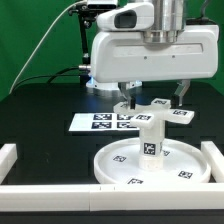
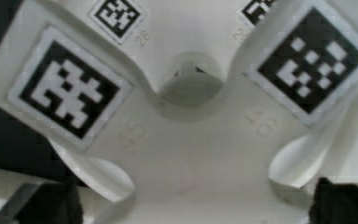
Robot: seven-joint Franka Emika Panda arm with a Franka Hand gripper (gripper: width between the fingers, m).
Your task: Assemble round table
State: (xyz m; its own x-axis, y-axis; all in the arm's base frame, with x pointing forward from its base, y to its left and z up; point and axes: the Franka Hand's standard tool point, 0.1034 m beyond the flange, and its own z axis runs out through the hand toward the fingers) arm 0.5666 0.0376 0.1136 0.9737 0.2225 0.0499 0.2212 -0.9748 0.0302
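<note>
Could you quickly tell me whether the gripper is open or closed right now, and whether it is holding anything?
Gripper: open, fingers spread on either side of the cross-shaped base atop the leg; holding nothing that can be seen.

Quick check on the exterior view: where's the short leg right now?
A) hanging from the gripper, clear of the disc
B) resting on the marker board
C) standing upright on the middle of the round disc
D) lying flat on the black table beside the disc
C: the leg stands upright on the middle of the round disc, with the cross-shaped base at its top under the gripper.
</note>
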